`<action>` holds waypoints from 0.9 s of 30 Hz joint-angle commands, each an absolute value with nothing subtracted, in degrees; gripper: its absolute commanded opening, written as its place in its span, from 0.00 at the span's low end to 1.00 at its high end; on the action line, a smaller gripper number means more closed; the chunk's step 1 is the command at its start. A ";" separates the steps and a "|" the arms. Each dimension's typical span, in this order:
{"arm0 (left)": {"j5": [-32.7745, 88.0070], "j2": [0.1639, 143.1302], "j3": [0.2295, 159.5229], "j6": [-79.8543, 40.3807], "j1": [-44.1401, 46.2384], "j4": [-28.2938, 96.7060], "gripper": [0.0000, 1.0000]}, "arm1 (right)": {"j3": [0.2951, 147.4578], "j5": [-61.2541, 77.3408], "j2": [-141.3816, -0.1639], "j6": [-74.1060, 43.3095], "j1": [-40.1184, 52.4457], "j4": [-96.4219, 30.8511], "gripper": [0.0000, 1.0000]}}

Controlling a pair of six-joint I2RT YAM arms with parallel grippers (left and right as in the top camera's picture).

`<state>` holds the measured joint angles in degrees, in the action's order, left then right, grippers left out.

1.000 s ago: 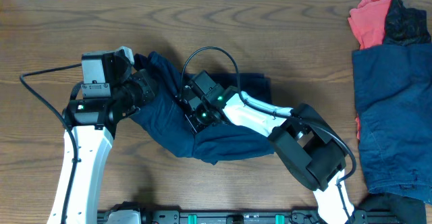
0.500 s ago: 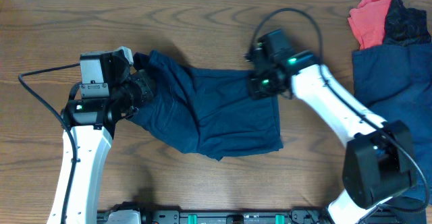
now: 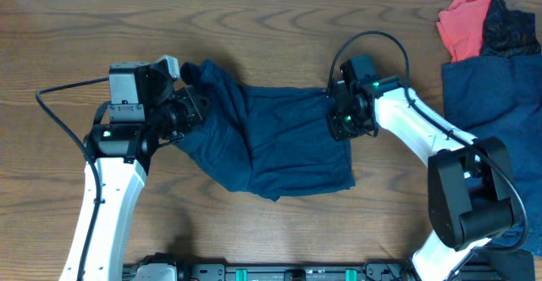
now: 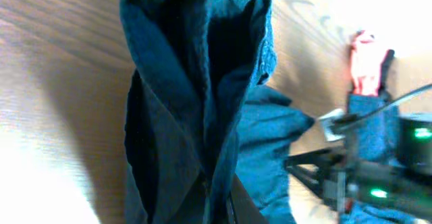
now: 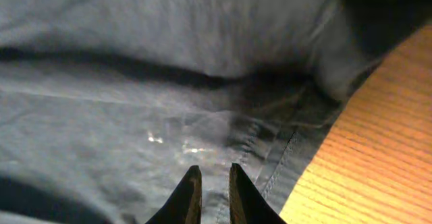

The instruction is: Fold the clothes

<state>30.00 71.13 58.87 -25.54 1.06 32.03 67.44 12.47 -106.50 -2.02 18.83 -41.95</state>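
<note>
bare table [image 3: 254, 19] beyond navy shorts [image 3: 288, 146]

A robot lab: wood-grain table [image 3: 271, 27], cabled arms [image 3: 110, 188] on a mounting rail [image 3: 279, 272].

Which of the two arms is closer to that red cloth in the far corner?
Right. The right gripper sits at the edge of the navy shorts nearest the red cloth; the left gripper is at their opposite end, farther away.

Two navy garments [image 3: 279, 146] [image 3: 491, 137], one red [image 3: 464, 27], one black [image 3: 511, 25]
</note>
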 commanded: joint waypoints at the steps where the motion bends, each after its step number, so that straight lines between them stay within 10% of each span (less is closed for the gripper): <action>1: 33.63 70.28 61.10 -29.45 2.44 29.85 0.06 | 64.66 11.79 -107.22 -0.58 18.72 -40.07 0.13; 13: 37.47 70.48 61.10 -36.36 15.49 20.78 0.06 | 58.48 11.77 -107.28 -2.59 18.94 -34.83 0.12; 27: 14.24 75.26 61.10 -43.33 32.84 16.71 0.06 | 58.26 11.77 -107.26 -3.16 20.12 -35.11 0.10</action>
<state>21.30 73.69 58.89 -40.66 30.33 18.28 60.23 11.92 -105.73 -2.37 18.92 -34.65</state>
